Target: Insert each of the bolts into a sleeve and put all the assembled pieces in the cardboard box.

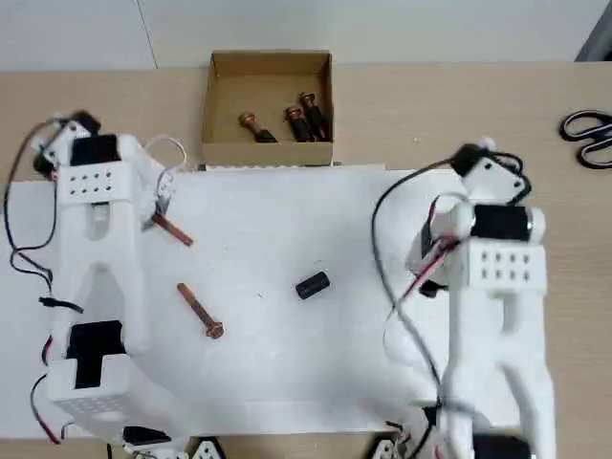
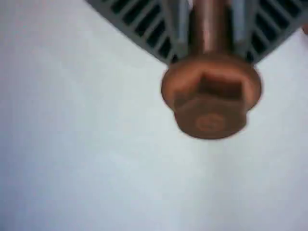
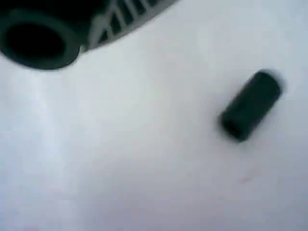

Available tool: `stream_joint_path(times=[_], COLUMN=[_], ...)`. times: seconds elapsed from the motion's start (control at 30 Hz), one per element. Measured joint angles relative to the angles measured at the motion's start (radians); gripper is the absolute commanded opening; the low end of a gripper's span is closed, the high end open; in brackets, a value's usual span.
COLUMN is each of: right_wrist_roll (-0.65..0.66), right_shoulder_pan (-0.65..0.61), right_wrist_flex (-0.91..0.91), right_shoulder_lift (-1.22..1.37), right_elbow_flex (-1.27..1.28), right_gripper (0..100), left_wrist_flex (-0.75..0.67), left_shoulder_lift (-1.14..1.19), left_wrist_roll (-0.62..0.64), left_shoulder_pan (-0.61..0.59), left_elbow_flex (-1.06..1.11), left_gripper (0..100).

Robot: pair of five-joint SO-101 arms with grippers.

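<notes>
Copper-coloured metal is showing in the left gripper (image 1: pixel 159 216), whose 2 grey ribbed fingers (image 2: pixel 144 29) are clamping the shank of a held bolt (image 2: pixel 211 96). Its hexagonal flanged head is pointing towards the wrist camera and hanging above a white sheet (image 1: pixel 287 382) that is covering the middle of the table (image 1: pixel 402 105). From the high camera, this bolt is sticking out at a slant from the gripper, over the sheet's far left part.

A loose bolt (image 1: pixel 199 311) is lying flat on the sheet, nearer the front edge and just beside the left arm, with its head towards the front.

The right gripper (image 1: pixel 428 273) is sitting over the right side of the sheet and is closed on a held sleeve (image 3: pixel 36 41), a black tube whose open end is facing the wrist camera.

A loose sleeve (image 1: pixel 313 285), also black, is lying on its side near the sheet's centre, between the 2 arms and well apart from both grippers.

The cardboard box (image 1: pixel 270 151) is standing open on the bare table, just beyond the sheet's far edge. 3 assembled pieces (image 1: pixel 308 117) are lying inside it, each a copper bolt in a dark sleeve.

Black-handled scissors (image 1: pixel 588 136) are resting at the table's far right edge.
</notes>
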Motion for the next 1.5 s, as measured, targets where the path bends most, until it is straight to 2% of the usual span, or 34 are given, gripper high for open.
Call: stream_joint_path(times=[0.1,0.23,0.4,0.5,0.63,0.77,1.03,1.13,1.37,1.5], right_wrist_roll=[0.068,0.167,0.236,0.249,0.252,0.252,0.255,0.258,0.258,0.258], right_shoulder_pan=[-0.107,-0.245,-0.333,-0.437,-0.612,-0.692,-0.707,-0.709,-0.713,-0.712], right_wrist_flex=[0.0,0.002,0.002,0.012,0.021,0.017,0.014,-0.018,-0.17,-0.272], right_shoulder_lift=[-0.149,-0.269,-0.298,-0.308,-0.377,-0.459,-0.565,-0.575,-0.578,-0.578], right_elbow_flex=[-0.002,-0.003,0.002,0.046,0.063,0.126,0.195,0.215,0.338,0.414], right_gripper=[0.2,0.2,0.2,0.2,0.2,0.2,0.2,0.2,0.2,0.2], left_wrist_flex=[0.044,0.14,0.161,0.161,0.161,0.161,0.133,0.032,-0.307,-0.46], left_shoulder_lift=[0.0,0.0,0.0,-0.025,-0.18,-0.361,-0.718,-0.85,-1.12,-1.247], left_wrist_roll=[-0.081,-0.209,-0.242,-0.292,-0.333,-0.338,-0.273,-0.232,-0.117,-0.091], left_shoulder_pan=[0.011,0.084,0.19,0.272,0.391,0.466,0.48,0.483,0.483,0.483], left_elbow_flex=[-0.103,-0.262,-0.428,-0.491,-0.493,-0.354,0.081,0.253,0.677,0.876], left_gripper=[1,1,1,1,1,1,1,1,1,1])
